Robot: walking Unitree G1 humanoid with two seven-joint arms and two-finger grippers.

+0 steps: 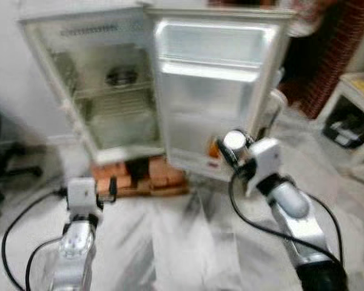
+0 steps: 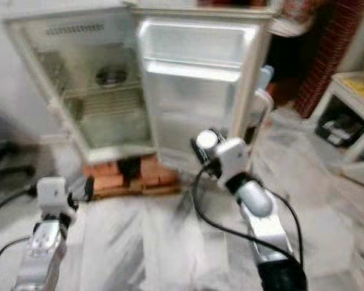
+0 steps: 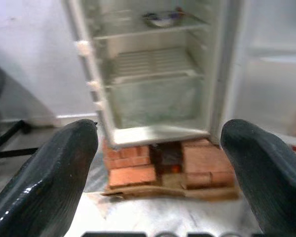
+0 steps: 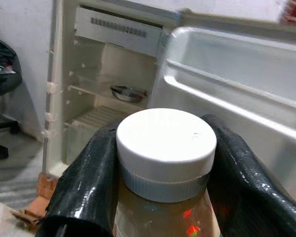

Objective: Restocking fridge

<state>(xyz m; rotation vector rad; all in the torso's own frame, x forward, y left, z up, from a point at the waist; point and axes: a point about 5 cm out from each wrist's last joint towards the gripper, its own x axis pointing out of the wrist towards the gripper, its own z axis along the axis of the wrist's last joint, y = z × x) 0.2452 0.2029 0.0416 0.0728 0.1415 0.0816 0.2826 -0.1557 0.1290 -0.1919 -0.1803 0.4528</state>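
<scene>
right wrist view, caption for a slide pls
Right hand grips a white-capped jar before the open fridge.

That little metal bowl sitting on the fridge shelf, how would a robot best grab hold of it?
By the rim, probably, coming straight in from the fridge's open front. The metal bowl sits upright on a clear shelf, low and wide, so one finger inside and one outside the near edge suits it. The left gripper is open and free; the right gripper holds a jar.

White fridge (image 1: 218, 91) on orange-red bricks (image 1: 139, 177); jar (image 4: 165, 197) has white lid, amber contents; black fingers (image 4: 84, 187); grey-white marbled floor (image 1: 170, 242); silver bowl (image 1: 121, 76).
</scene>
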